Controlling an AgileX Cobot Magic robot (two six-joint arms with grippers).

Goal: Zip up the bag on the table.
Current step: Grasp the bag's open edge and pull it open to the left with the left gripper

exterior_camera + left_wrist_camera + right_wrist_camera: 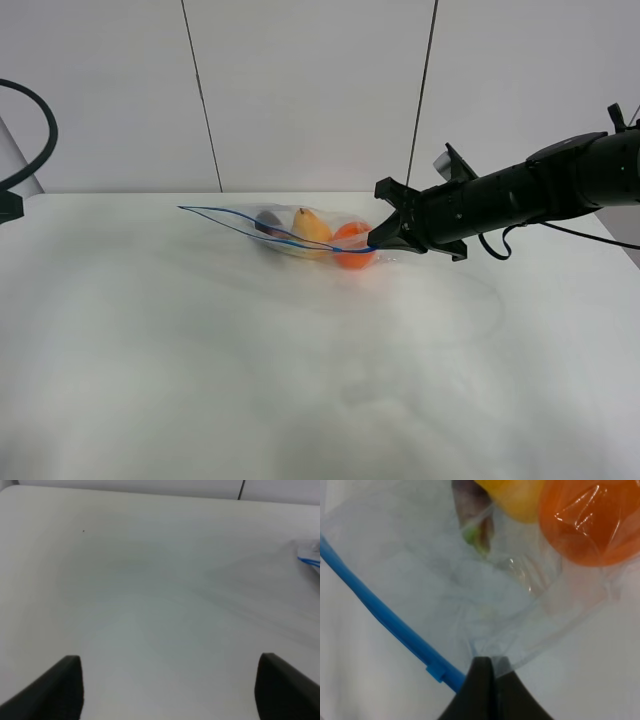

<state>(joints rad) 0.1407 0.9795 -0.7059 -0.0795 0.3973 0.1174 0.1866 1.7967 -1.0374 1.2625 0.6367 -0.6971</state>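
The bag (pixel 290 232), clear crinkly plastic, lies on the white table (pixel 200 350) at the back middle. A blue zipper strip (pixel 250 225) runs along its raised edge. Through the plastic I see an eggplant (pixel 267 222), a yellow fruit (pixel 310 226) and an orange (pixel 352 246). My right gripper (pixel 378 240) reaches in from the right and is shut on the bag's edge at the right end of the strip. The right wrist view shows the right gripper (pixel 487 662) pinching plastic beside the zipper strip (pixel 385 620). My left gripper (pixel 169 659) stands open over bare table, far left of the bag's corner (pixel 309 557).
A white panelled wall (pixel 310 90) rises behind the table's back edge. A black cable loop (pixel 40 130) of the left arm shows at the far left. Bare tabletop spreads in front of the bag.
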